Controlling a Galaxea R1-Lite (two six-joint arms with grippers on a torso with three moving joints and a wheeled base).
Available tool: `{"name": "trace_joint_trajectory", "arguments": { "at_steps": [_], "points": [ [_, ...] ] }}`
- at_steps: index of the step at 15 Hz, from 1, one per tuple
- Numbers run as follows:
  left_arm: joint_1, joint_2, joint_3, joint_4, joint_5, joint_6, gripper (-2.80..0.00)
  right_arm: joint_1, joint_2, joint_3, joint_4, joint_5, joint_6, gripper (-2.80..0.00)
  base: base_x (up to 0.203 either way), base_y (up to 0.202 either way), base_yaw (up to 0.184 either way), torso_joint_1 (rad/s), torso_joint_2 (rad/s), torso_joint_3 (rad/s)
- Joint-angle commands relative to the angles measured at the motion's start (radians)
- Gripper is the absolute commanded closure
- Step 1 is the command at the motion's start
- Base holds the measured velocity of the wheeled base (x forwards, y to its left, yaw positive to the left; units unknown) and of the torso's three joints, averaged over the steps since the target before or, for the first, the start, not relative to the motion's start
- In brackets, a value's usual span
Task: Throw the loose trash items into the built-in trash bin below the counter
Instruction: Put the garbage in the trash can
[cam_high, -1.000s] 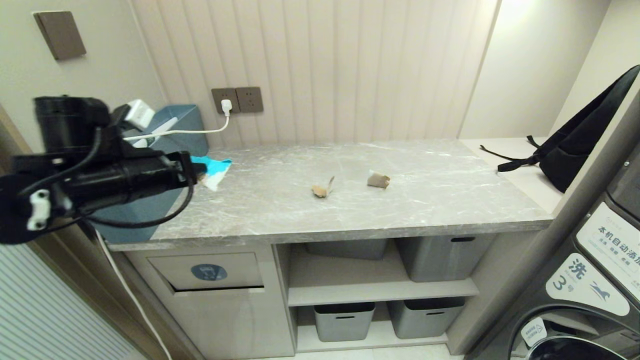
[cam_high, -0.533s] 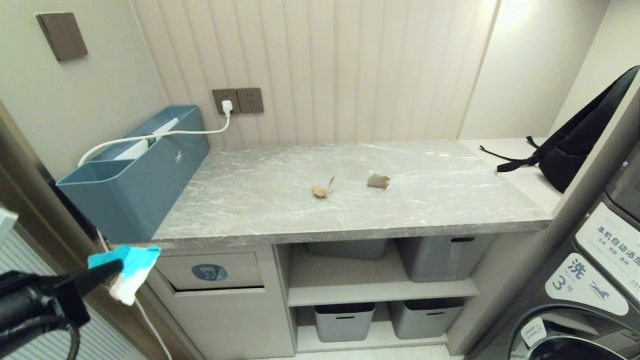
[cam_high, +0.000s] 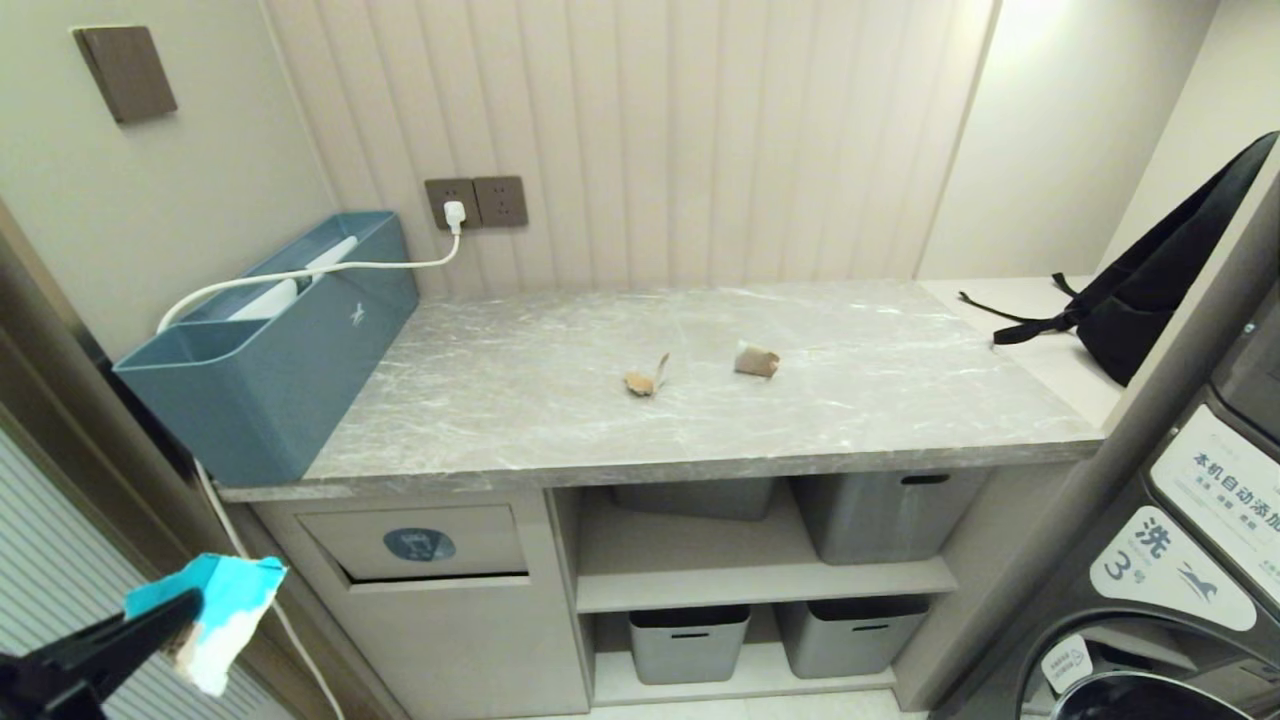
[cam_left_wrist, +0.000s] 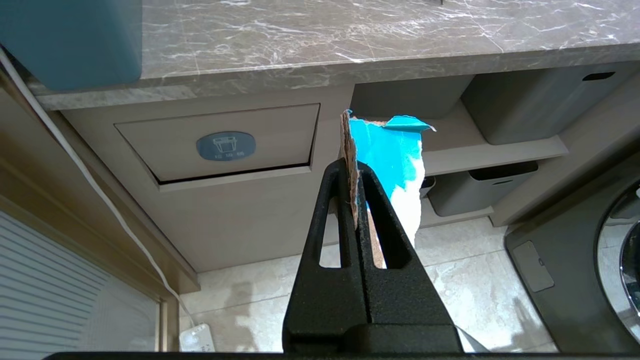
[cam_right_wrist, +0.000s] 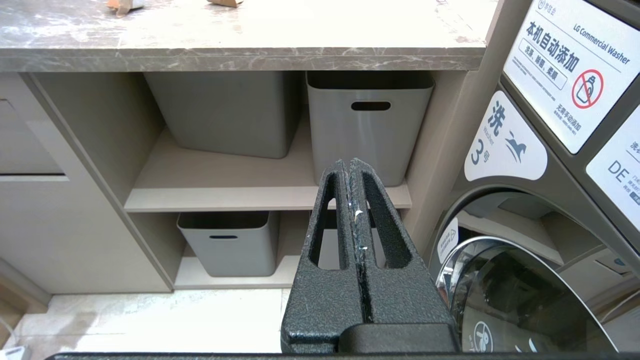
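My left gripper (cam_high: 185, 608) (cam_left_wrist: 352, 167) is shut on a turquoise-and-white wrapper (cam_high: 225, 615) (cam_left_wrist: 395, 165), low at the left, in front of and below the counter edge. The built-in trash bin (cam_high: 415, 545) (cam_left_wrist: 220, 142) is a beige flap with a blue oval sticker, closed, to the right of and slightly above the wrapper. Two more trash items lie on the marble counter (cam_high: 560, 420): a thin tan strip (cam_high: 645, 378) and a brown paper wad (cam_high: 756, 360). My right gripper (cam_right_wrist: 350, 167) is shut and empty, parked low in front of the shelves.
A teal-blue box (cam_high: 270, 340) with a white cable (cam_high: 330, 268) stands at the counter's left end. Grey tubs (cam_high: 880, 520) fill the open shelves. A black backpack (cam_high: 1150, 290) rests at the far right, above a washing machine (cam_high: 1180, 570). A wall and slatted panel (cam_high: 60, 600) lie close on the left.
My left gripper has carried the wrapper off the countertop and down to the left, from beside the teal box to below the counter edge. The other two scraps have not moved.
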Motion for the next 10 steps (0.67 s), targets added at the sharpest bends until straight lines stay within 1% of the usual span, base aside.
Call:
{"name": "trace_joint_trajectory", "arguments": {
  "at_steps": [1,3,5,7,10],
  "points": [
    [0.0,-0.003,0.0,-0.002,-0.002,0.0,0.0,0.0,0.001,0.0,0.0,0.0,-0.001,0.0,0.0,0.0,0.0,0.0,0.0,0.0],
    [0.0,0.002,-0.003,-0.002,-0.002,0.0,0.0,0.0,0.001,0.0,0.0,0.0,-0.003,0.0,0.0,0.0,0.0,0.0,0.0,0.0],
    [0.0,0.015,0.001,0.005,-0.002,-0.006,0.0,0.0,0.001,0.0,0.0,0.0,-0.003,0.0,0.0,0.0,0.0,-0.126,0.28,0.152],
    [0.0,0.067,-0.007,-0.001,-0.004,-0.008,0.0,0.0,0.001,-0.001,0.0,0.0,-0.003,0.0,0.0,0.0,0.0,-0.174,0.39,0.209],
    [0.0,0.141,-0.019,-0.004,-0.006,-0.013,0.0,0.0,0.001,-0.001,0.0,0.0,-0.003,0.0,0.0,0.0,0.0,-0.243,0.53,0.281]
  ]
}}
